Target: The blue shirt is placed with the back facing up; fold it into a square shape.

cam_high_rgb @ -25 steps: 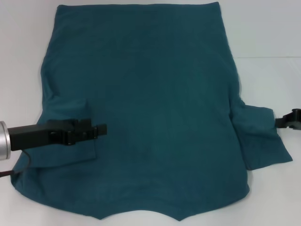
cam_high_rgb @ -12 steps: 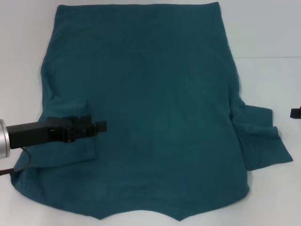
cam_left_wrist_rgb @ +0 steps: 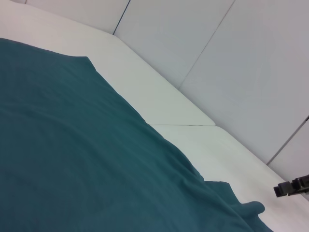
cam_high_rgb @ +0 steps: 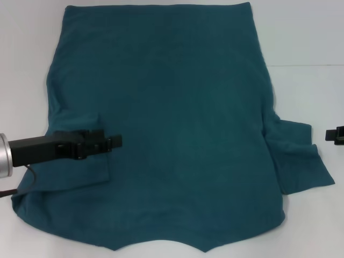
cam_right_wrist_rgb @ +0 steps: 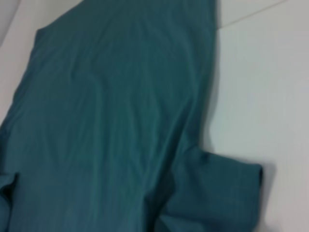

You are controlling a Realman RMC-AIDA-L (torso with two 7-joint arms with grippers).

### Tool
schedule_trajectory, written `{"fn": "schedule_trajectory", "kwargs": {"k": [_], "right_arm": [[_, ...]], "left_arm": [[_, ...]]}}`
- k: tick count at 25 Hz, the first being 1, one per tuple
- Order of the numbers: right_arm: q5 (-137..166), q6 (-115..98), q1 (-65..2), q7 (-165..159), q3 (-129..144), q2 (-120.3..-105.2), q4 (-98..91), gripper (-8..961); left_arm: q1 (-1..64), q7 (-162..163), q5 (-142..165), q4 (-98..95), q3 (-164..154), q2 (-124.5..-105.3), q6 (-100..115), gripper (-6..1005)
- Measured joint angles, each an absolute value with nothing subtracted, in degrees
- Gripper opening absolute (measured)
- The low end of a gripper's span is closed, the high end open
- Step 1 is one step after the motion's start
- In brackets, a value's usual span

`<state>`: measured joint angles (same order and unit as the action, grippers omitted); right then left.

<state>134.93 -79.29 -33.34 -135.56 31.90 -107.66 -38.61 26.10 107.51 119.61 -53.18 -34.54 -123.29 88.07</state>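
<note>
Evidently sleeve-folding stage: large dark teal-blue cotton shirt [cam_high_rgb: 166, 123] spread back-up on white table [cam_high_rgb: 306, 43]. Left gripper [cam_high_rgb: 115, 142] over the folded-in left sleeve [cam_high_rgb: 80, 161], likely placing it; finger state unclear. Right gripper [cam_high_rgb: 336, 135] off beside the unfolded sleeve [cam_high_rgb: 298, 156], state unclear.

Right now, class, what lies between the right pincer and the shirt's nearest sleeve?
Only bare white table; in the head view the right pincer sits apart from the blue shirt sleeve.

Bright, even light, soft shadows; the right wrist view is blurred.
</note>
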Motion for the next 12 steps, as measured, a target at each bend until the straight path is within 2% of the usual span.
{"fn": "schedule_trajectory", "kwargs": {"k": [6,12], "right_arm": [[136.13,-78.81,-33.12,-136.29,31.81,-107.64,-38.61,354],[136.15,-77.23,-33.05,-130.95,32.75,-108.81,-37.98,446]], "left_arm": [[26.05,107.44,119.61,-52.73,-34.54,-123.31,88.06,722],[26.10,107.24,119.62,-51.74,-34.55,-123.31,88.05,722]]}}
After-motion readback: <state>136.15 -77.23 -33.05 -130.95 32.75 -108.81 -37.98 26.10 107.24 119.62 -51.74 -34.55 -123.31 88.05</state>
